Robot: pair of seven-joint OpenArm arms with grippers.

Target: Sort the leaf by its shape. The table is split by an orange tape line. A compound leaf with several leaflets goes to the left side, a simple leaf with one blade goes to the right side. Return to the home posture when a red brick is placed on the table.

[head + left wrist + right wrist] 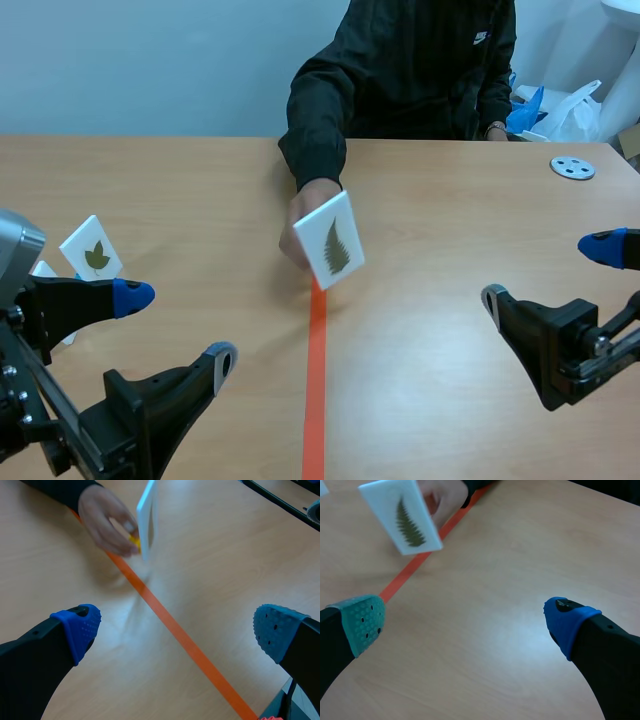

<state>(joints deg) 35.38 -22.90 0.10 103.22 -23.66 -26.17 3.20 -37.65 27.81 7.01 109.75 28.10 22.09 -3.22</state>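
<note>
A: Where is the card?
B: The fern card (330,243) is ahead of both pincers, roughly midway between them, tilted up over the far end of the tape (315,380). A person's hand (308,212) holds it from behind, face turned toward the robot. My read: it is being shown so the shape can be judged, and is not yet set down for picking.
A: Shape?
B: Many leaflets along one stem. Compound, so I'd send it left of the tape.
A: Left pincer (178,327)?
B: Fingers wide apart, nothing between the pads, touching nothing. It hovers low over the worktop (430,230), well short of the card.
A: Right pincer (546,271)?
B: Same: spread wide, empty, clear of card and hand.
A: Anything else?
B: A second card (92,250) stands just beyond the left pincer's outer finger, leaf side out. The leaf is too small to class.
</note>
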